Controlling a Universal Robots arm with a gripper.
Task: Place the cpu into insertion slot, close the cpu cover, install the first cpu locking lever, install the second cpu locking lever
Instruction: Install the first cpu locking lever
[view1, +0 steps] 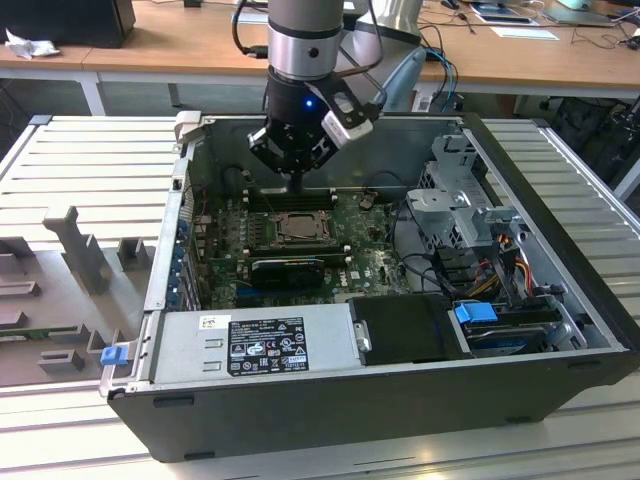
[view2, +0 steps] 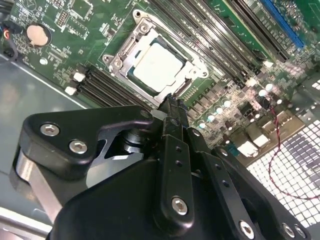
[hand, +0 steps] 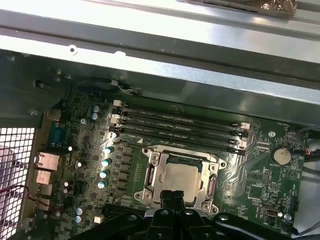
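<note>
The cpu (view2: 159, 66) lies flat in the insertion slot (view1: 268, 240) on the green motherboard, its pale metal face showing. The silvery cpu cover (view2: 124, 54) is folded down around it, framing the chip (hand: 181, 176) through its cut-out. My gripper (view2: 172, 106) hangs just over one edge of the socket, fingers pressed together into one narrow black tip with nothing seen between them. In the exterior view the gripper (view1: 297, 186) stands just beyond the socket's far side. I cannot tell how the locking levers stand.
Long black memory slots (hand: 180, 127) run beside the socket. A black finned card (view1: 290, 268) lies on its near side. The grey power supply (view1: 250, 345), a drive cage (view1: 460, 200) and cable bundles (view1: 500, 262) crowd the case. The steel case wall (hand: 165, 60) rises close behind.
</note>
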